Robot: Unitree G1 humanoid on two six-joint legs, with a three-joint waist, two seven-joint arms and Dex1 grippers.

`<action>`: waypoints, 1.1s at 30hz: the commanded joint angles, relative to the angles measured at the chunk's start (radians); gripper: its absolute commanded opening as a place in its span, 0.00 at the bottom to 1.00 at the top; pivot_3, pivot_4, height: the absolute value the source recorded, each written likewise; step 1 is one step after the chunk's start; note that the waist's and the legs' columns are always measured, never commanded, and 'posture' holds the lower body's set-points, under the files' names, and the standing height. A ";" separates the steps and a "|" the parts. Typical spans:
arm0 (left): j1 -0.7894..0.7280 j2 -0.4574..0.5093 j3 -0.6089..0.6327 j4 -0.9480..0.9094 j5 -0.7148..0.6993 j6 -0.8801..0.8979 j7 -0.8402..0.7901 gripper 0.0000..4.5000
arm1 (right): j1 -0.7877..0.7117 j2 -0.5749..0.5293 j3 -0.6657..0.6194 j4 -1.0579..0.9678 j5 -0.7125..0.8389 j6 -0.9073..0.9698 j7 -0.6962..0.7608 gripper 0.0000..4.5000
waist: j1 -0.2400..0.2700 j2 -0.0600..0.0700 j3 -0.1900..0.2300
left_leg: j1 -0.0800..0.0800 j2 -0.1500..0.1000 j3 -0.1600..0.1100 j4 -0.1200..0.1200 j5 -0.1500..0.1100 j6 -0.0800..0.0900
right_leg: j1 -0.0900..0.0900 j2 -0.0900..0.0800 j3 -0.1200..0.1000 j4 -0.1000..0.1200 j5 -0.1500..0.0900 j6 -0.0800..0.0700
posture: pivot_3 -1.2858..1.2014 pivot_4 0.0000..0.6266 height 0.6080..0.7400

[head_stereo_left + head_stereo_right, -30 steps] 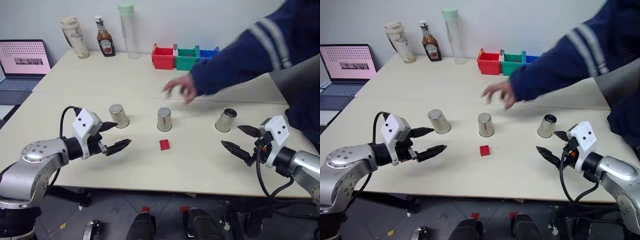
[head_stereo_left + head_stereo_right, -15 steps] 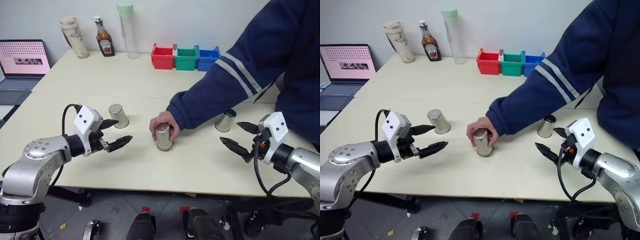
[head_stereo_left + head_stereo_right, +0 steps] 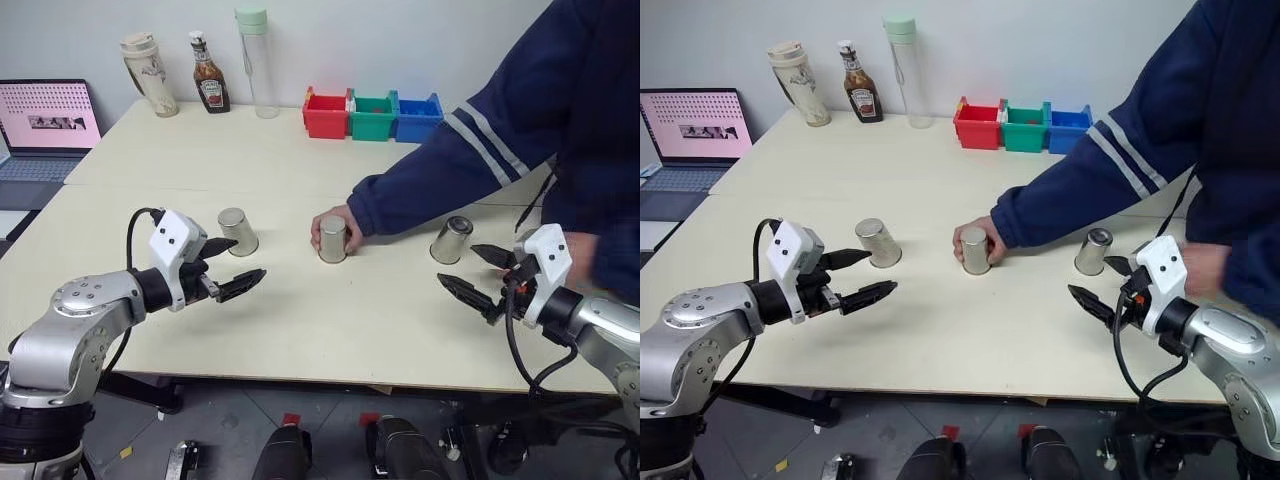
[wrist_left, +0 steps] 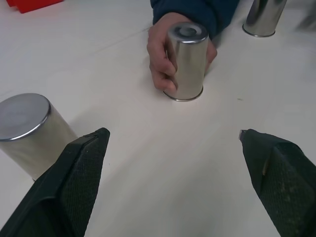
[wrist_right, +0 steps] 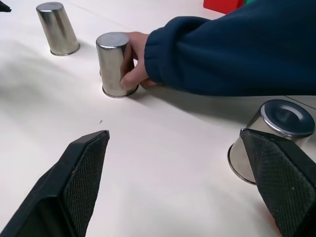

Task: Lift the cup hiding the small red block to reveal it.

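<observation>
Three steel cups stand upside down in a row on the table. The left cup [image 3: 237, 230] and the right cup [image 3: 452, 240] stand free. A person's hand [image 3: 343, 222] is wrapped around the middle cup [image 3: 332, 239]. The small red block is hidden. My left gripper [image 3: 250, 258] hovers open just in front of the left cup, pointing toward the middle. My right gripper [image 3: 456, 264] hovers open right in front of the right cup. The left wrist view has the middle cup [image 4: 185, 61] straight ahead between the fingers [image 4: 74, 182].
The person's blue sleeve [image 3: 470, 150] reaches across the table from the right. Red [image 3: 327, 113], green [image 3: 373, 115] and blue [image 3: 416, 115] bins sit at the back. A ketchup bottle [image 3: 209, 86], a tumbler [image 3: 150, 75] and a clear bottle [image 3: 255, 62] stand at the back left. A laptop [image 3: 48, 125] is on the far left.
The person's hand put the middle cup over the red block near me, then slid it back into the row. The block no longer shows. Both grippers held still.
</observation>
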 commanded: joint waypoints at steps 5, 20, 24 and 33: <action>-0.009 -0.002 -0.010 -0.023 0.003 -0.019 -0.002 1.00 | -0.017 0.005 -0.013 -0.015 0.014 -0.012 -0.019 1.00 | 0.000 0.000 0.000 | 0.000 0.000 -0.001 0.000 0.000 0.000 | 0.000 0.000 0.000 0.000 0.000 0.000 | 0.52 0.24 1.00; 0.000 -0.002 -0.023 -0.036 0.006 -0.021 -0.013 1.00 | -0.032 0.009 0.016 -0.026 0.007 -0.008 -0.046 1.00 | 0.000 0.000 0.000 | 0.000 0.000 -0.001 0.000 0.000 0.000 | 0.000 0.000 0.000 0.000 0.000 0.000 | 0.52 0.24 1.00; -0.007 -0.005 -0.030 -0.031 0.010 -0.027 -0.017 1.00 | -0.033 0.011 0.013 -0.027 0.009 -0.006 -0.054 1.00 | 0.000 0.000 0.000 | 0.000 0.000 -0.001 0.000 0.000 0.000 | 0.000 0.000 0.000 0.000 0.000 0.000 | 0.52 0.24 1.00; -0.016 0.000 -0.030 -0.019 0.007 -0.044 -0.038 1.00 | -0.008 0.007 -0.009 -0.053 0.038 0.011 -0.056 1.00 | 0.000 0.000 0.000 | 0.000 0.000 -0.001 0.000 0.000 0.000 | 0.000 0.000 0.000 0.000 0.000 0.000 | 0.52 0.24 1.00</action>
